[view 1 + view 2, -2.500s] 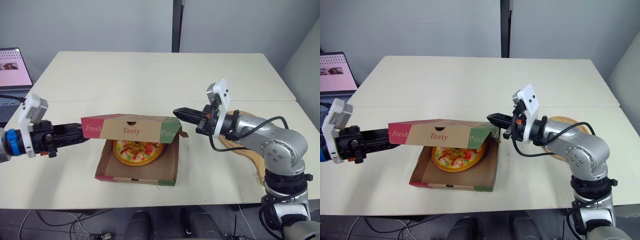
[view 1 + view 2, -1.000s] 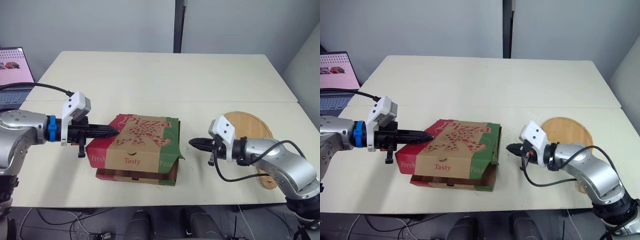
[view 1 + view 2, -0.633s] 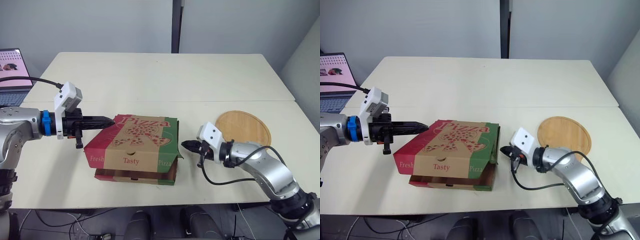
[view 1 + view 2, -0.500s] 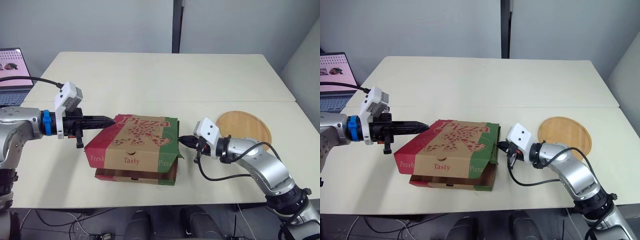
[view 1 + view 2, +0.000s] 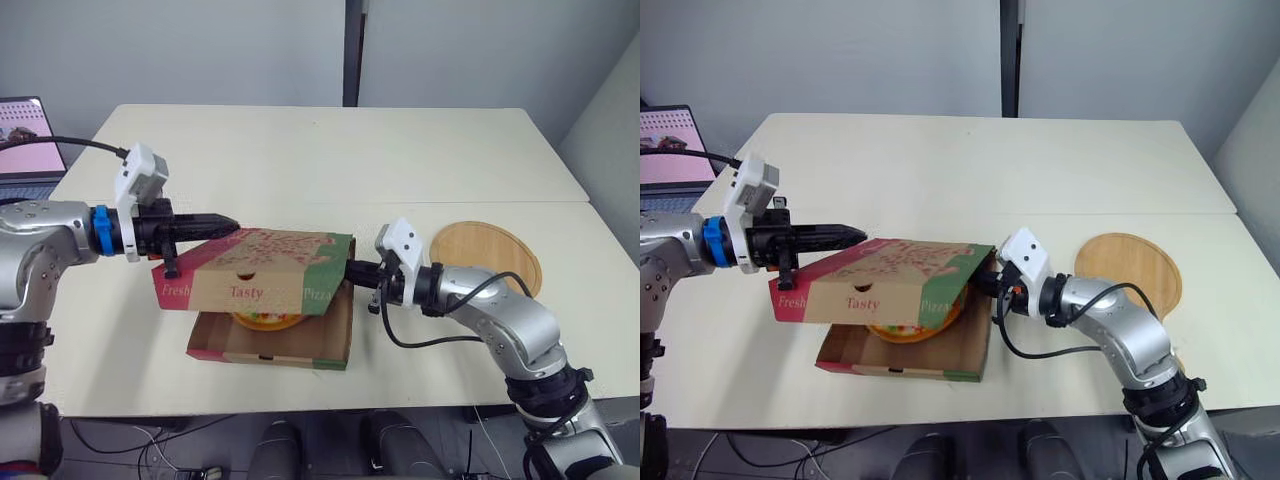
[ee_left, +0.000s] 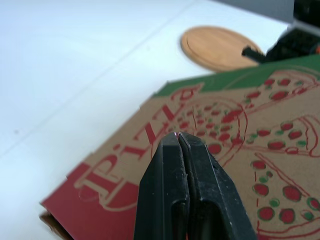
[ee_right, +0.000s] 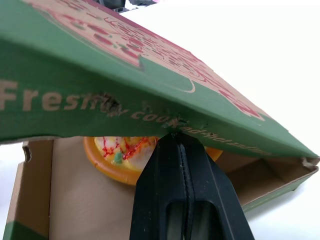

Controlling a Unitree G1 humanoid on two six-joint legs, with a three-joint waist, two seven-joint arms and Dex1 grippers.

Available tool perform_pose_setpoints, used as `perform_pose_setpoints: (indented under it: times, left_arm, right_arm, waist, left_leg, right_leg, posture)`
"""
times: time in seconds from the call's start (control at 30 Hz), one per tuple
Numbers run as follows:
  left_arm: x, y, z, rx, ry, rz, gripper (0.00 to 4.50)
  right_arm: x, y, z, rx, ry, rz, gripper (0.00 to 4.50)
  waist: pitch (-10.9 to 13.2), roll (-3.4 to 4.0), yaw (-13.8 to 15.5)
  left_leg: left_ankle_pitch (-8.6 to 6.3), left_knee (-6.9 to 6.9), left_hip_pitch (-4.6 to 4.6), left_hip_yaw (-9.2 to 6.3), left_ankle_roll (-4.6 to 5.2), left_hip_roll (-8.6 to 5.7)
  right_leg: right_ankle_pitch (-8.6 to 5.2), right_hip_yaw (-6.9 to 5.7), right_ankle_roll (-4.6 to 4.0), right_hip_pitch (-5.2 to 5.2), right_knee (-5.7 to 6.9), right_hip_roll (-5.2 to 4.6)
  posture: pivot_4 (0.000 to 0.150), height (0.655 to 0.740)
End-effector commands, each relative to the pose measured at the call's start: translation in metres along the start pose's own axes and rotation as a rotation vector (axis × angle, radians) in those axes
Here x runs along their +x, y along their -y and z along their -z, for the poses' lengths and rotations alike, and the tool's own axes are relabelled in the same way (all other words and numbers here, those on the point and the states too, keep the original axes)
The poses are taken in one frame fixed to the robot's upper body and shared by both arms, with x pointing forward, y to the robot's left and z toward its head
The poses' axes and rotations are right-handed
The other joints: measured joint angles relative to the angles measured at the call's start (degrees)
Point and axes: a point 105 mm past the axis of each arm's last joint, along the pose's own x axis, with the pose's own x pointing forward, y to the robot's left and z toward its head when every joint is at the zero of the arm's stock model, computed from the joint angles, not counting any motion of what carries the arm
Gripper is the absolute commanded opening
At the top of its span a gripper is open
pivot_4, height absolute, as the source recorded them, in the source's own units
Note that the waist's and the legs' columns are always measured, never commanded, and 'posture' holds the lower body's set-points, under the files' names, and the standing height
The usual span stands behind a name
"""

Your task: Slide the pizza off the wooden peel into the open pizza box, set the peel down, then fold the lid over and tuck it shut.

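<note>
The left gripper [image 5: 228,224], fingers pressed together, reaches over the lid [image 5: 265,265] just below its tip, likely to press it down. Under the lid, the pizza [image 5: 266,320] sits in the box [image 5: 270,346]. The right gripper [image 5: 352,270], fingers also together, noses the lid's green side flap, probably to tuck it in. The peel [image 5: 490,252] lies behind that gripper, set aside.

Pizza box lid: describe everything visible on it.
The pizza box lid is brown cardboard with pizza artwork on top, a red flap reading Fresh, Tasty on the front and a green right flap. It hangs untucked above the box base, with the pizza showing beneath. The shut right gripper pokes under its green edge; the shut left gripper lies at its far left corner.
</note>
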Motion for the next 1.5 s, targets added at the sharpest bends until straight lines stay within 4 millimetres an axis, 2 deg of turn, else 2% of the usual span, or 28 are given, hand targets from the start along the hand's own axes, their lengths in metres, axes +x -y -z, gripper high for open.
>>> perform_pose_setpoints:
  times: [0.03,0.2,0.4,0.6,0.77,0.93,1.23,1.43,1.5]
  left_arm:
    - [0.0,-0.002,-0.011,0.029,0.02,0.007,0.02]
    - [0.005,0.0,-0.009,0.038,-0.006,0.048,0.02]
    - [0.006,0.013,0.01,0.061,-0.116,0.125,0.02]
    - [0.004,0.016,0.028,0.094,-0.203,0.145,0.02]
    - [0.0,0.018,0.043,0.121,-0.271,0.155,0.02]
    - [-0.001,0.017,0.052,0.143,-0.313,0.159,0.02]
    - [-0.002,0.013,0.056,0.165,-0.339,0.144,0.02]
    - [-0.008,0.007,0.054,0.16,-0.335,0.113,0.02]
    - [-0.009,0.007,0.054,0.16,-0.339,0.113,0.02]
  right_arm:
    - [-0.004,0.004,-0.014,-0.032,0.039,0.001,0.0]
    - [-0.006,-0.001,-0.008,-0.023,0.023,-0.017,0.0]
    - [-0.012,-0.014,0.007,-0.036,-0.014,-0.042,0.0]
    - [-0.03,-0.029,0.03,-0.056,-0.104,-0.063,0.0]
    - [-0.051,-0.033,0.038,-0.08,-0.172,-0.082,0.0]
    - [-0.056,-0.027,0.033,-0.105,-0.166,-0.045,0.0]
    - [-0.043,-0.029,0.026,-0.121,-0.12,-0.06,0.0]
    - [-0.039,0.001,0.026,-0.195,-0.123,0.074,0.0]
    - [-0.038,0.004,0.028,-0.216,-0.131,0.077,0.0]
  waist:
    - [0.0,0.0,-0.1]
    - [0.0,0.0,-0.1]
    - [0.0,0.0,-0.1]
    - [0.0,0.0,0.1]
    - [0.0,0.0,0.1]
    - [0.0,0.0,0.1]
    - [0.0,0.0,0.1]
    - [0.0,0.0,0.0]
    - [0.0,0.0,0.1]
  left_leg:
    - [0.0,0.0,0.0,0.03,0.0,-0.01]
    - [0.0,0.02,0.0,0.02,0.0,-0.01]
    - [0.0,0.03,-0.01,0.03,0.0,0.0]
    - [0.0,0.05,-0.02,0.02,0.0,-0.01]
    - [0.0,0.11,-0.01,0.04,0.0,-0.01]
    - [0.0,0.13,-0.01,0.04,0.0,0.0]
    - [0.0,0.15,-0.01,0.04,0.01,0.0]
    - [0.0,0.18,-0.01,0.07,0.01,0.0]
    - [0.0,0.18,-0.01,0.09,0.01,-0.01]
  right_leg:
    - [0.01,0.04,0.02,0.0,0.0,0.0]
    - [0.02,0.03,0.01,0.01,0.01,0.0]
    - [0.02,0.06,0.01,0.01,0.01,0.0]
    - [0.01,0.05,0.02,0.01,0.0,-0.01]
    - [0.01,0.07,0.03,0.03,0.0,-0.01]
    - [0.02,0.07,0.03,0.04,0.0,0.0]
    - [0.02,0.07,0.04,0.04,0.0,0.0]
    - [0.04,0.09,0.07,0.04,0.0,0.0]
    - [0.05,0.1,0.08,0.03,0.0,0.0]
  posture:
    - [0.15,0.74]
    - [0.15,0.74]
    - [0.15,0.74]
    - [0.15,0.74]
    - [0.15,0.74]
    - [0.15,0.74]
    - [0.15,0.74]
    - [0.15,0.74]
    - [0.15,0.74]
